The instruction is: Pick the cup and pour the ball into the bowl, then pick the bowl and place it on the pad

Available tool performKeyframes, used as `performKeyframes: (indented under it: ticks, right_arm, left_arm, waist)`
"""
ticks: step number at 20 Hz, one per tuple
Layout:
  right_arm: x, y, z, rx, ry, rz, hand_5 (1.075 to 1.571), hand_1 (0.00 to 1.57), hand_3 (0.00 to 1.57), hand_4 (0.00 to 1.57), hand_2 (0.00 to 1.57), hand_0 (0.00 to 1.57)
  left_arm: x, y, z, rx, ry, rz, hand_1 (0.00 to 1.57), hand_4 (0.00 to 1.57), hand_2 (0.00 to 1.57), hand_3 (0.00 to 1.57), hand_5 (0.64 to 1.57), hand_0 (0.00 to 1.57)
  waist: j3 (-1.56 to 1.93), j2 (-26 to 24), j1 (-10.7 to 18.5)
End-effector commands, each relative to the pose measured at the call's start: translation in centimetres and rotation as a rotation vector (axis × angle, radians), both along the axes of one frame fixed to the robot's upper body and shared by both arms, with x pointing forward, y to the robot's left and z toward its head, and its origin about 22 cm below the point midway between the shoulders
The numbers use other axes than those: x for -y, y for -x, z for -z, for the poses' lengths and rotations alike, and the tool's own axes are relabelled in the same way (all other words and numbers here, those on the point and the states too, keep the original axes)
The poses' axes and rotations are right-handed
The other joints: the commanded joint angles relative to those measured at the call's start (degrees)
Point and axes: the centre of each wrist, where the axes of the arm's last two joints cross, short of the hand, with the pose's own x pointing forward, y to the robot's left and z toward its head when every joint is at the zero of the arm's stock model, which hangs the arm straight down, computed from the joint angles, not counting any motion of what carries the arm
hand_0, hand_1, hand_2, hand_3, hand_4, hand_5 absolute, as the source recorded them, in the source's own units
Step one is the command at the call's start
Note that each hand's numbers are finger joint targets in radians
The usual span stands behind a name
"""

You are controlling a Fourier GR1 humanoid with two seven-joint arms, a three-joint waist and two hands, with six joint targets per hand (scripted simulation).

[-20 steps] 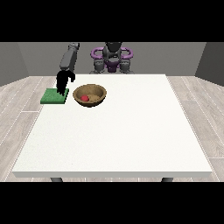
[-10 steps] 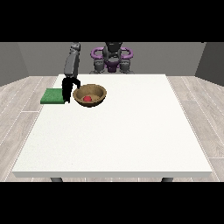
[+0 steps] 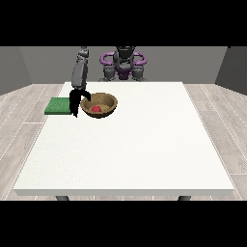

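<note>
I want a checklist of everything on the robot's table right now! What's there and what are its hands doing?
Surface: white table, mostly bare.
Job's things: wooden bowl with a red ball inside, standing on the table beside the green pad, not on it. No cup seen.
Clutter: nothing seen.
Hands: hand at the view's left hangs at the bowl's left rim, between bowl and pad; contact unclear. Other hand not seen.
Cables: nothing seen.
Surroundings: wood-look floor, grey walls.
</note>
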Motion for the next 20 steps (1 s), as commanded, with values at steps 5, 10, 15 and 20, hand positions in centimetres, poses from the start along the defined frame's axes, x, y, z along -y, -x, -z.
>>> performKeyframes:
  ticks: [5,10,15,20]
  right_arm:
    - [-2.2,-1.6,0.1,-0.021,-0.021,-0.018,1.55,0.0,0.0,0.45,0.0,0.0]
    - [-3.1,-1.9,0.4,-0.035,-0.009,0.01,1.556,0.0,0.0,0.5,0.0,0.0]
    - [0.9,2.1,2.9,-0.273,0.134,0.161,1.47,1.57,1.55,0.91,1.57,1.57]
    - [3.6,3.8,2.7,-0.313,0.235,0.225,1.525,1.57,1.41,0.92,1.57,1.57]
  left_arm:
    - [-0.3,1.2,-1.7,0.013,0.009,0.008,0.0,1.02,0.0,0.0,1.537,0.0]
    - [-1.7,1.9,-2.3,0.02,0.018,-0.016,0.0,1.02,0.0,0.0,1.543,0.0]
    - [-2.9,2.5,-3.5,0.111,0.012,0.024,0.0,1.02,0.0,0.0,1.537,0.0]
    - [-3.8,2.6,-3.5,0.073,0.049,0.007,0.0,1.11,0.0,0.0,1.519,0.0]
  waist:
    - [0.58,1.6,0.5]
    - [0.58,1.3,-0.6]
    - [0.5,6.2,1.7]
    - [0.41,5.1,1.5]
